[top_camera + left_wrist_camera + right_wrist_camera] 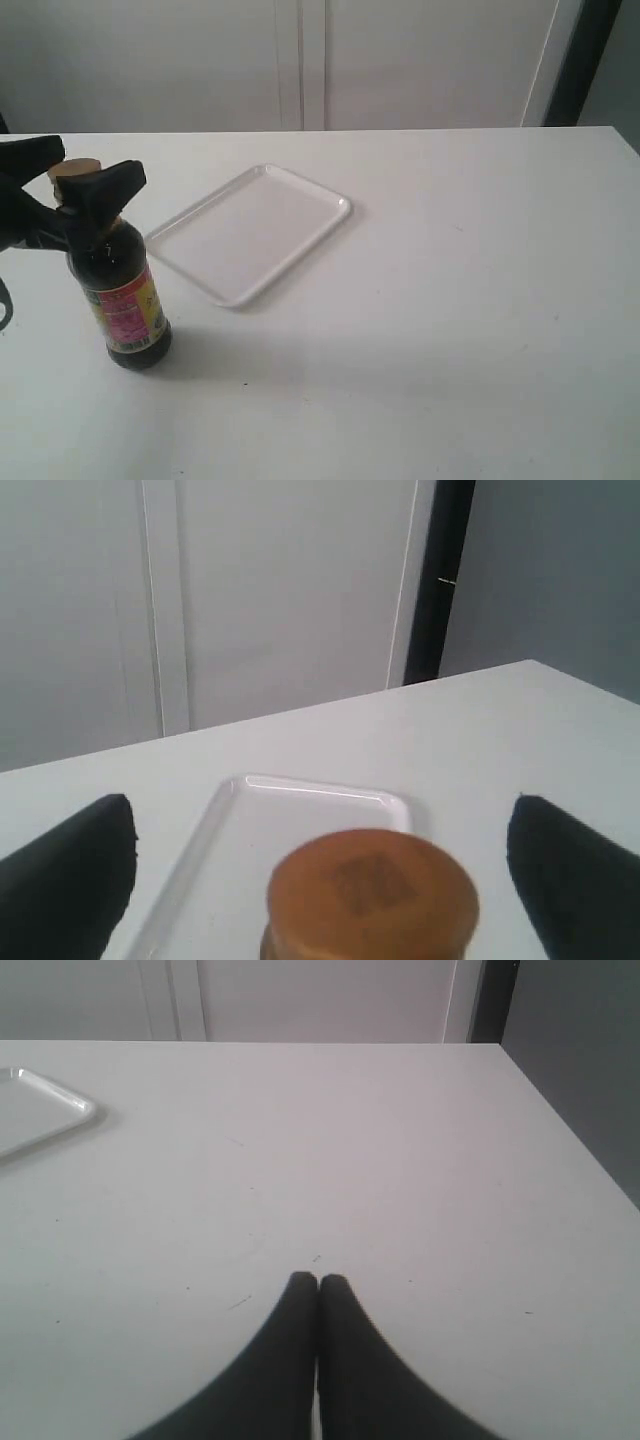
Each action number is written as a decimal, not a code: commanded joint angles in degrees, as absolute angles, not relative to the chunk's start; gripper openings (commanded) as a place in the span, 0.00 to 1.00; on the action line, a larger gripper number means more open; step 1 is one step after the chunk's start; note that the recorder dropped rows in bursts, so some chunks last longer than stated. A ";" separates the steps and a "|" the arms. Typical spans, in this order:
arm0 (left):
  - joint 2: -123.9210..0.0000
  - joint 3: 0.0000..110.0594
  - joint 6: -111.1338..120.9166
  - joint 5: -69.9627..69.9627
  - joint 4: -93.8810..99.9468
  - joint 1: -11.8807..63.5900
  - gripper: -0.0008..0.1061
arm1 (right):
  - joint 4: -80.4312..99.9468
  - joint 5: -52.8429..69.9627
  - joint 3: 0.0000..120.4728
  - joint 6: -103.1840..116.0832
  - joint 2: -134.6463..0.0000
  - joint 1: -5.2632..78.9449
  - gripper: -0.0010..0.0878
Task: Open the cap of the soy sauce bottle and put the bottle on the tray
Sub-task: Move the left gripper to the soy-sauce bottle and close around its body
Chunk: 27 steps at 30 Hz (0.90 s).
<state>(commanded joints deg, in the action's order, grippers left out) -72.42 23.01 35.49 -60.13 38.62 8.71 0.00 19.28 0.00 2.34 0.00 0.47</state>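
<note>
Soy sauce bottle (125, 300): one — upright | cap (76, 170): one | tray (250, 235): one

We've got a plain white desk (450, 300) here. Sitting on it are the white tray (250, 235), lying flat, and the soy sauce bottle (122, 290), standing upright just left of the tray, not touching.

Your right gripper (318, 1281) has its two dark fingers pressed flat together, tip against tip, over the white table (400, 1160). Well apart from it, you can see one rounded corner of the tray (45, 1112) lying flat on that table.
</note>
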 joint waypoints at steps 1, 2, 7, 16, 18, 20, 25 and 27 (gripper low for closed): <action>-73.45 22.75 35.09 -61.07 38.62 8.71 0.99 | 0.00 19.28 0.00 2.34 0.00 0.47 0.01; -73.94 22.75 34.94 -61.07 38.62 8.71 0.99 | 0.00 19.28 0.00 2.34 0.00 0.47 0.01; -76.77 22.75 34.94 -61.44 38.52 8.71 0.99 | 0.00 19.28 0.00 2.34 0.00 0.47 0.01; -79.74 20.64 33.13 -63.70 37.23 8.71 0.96 | 0.00 19.28 0.00 2.34 0.00 0.47 0.01; -80.06 20.64 32.90 -64.24 37.34 8.71 0.93 | 0.00 19.28 0.00 2.34 0.00 0.47 0.01; -80.67 20.64 32.90 -64.46 37.23 8.71 0.93 | 0.00 19.28 0.00 2.34 0.00 0.47 0.01; -82.62 20.64 32.34 -65.12 37.05 8.71 0.93 | 0.00 19.28 0.00 2.34 0.00 0.47 0.01; -83.51 20.64 32.12 -65.12 37.05 8.71 0.93 | 0.00 19.28 0.00 2.34 0.00 0.47 0.01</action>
